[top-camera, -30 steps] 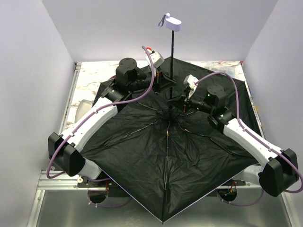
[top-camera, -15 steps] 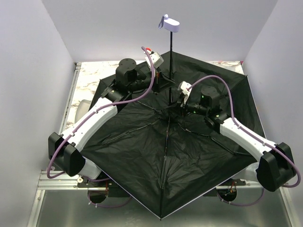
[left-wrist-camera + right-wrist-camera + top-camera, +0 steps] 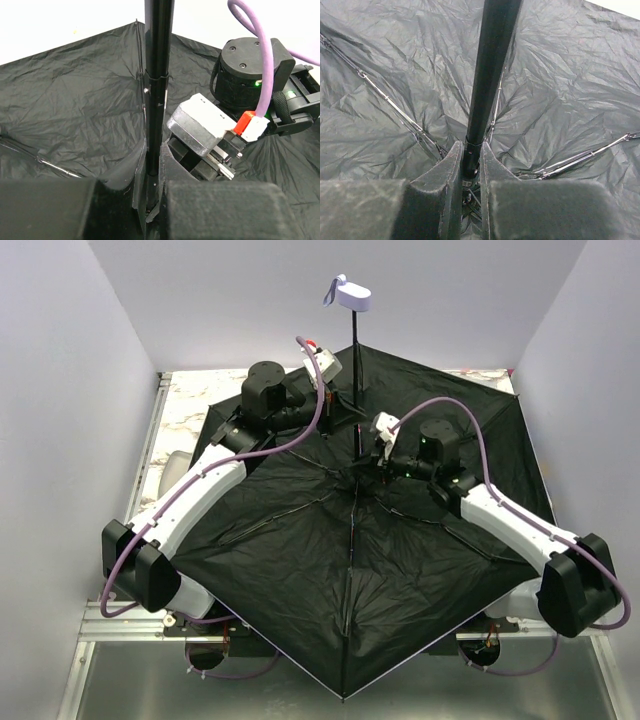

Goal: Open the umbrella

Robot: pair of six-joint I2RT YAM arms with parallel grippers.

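The umbrella point(image 3: 350, 570) lies upside down, its canopy spread wide with the black lining facing up and covering most of the table. Its thin black shaft point(image 3: 356, 380) rises to the small lavender handle point(image 3: 351, 296). My left gripper point(image 3: 343, 412) is shut on the shaft partway up; in the left wrist view its pads point(image 3: 120, 175) press on either side of the shaft point(image 3: 159, 60). My right gripper point(image 3: 364, 466) is shut on the shaft lower down, just above the hub where the ribs point(image 3: 385, 95) meet. The right wrist view has the shaft point(image 3: 492, 60) pinched at the gripper point(image 3: 470, 152).
The marble tabletop point(image 3: 190, 405) shows only at the back left and back right. A white object point(image 3: 172, 468) peeks out from under the canopy's left edge. Grey walls close in on three sides. A metal rail point(image 3: 120, 625) runs along the near edge by the arm bases.
The right gripper has shifted down the shaft toward the hub. The shaft and handle have leaned slightly left, and the canopy has spread a little further back and right.
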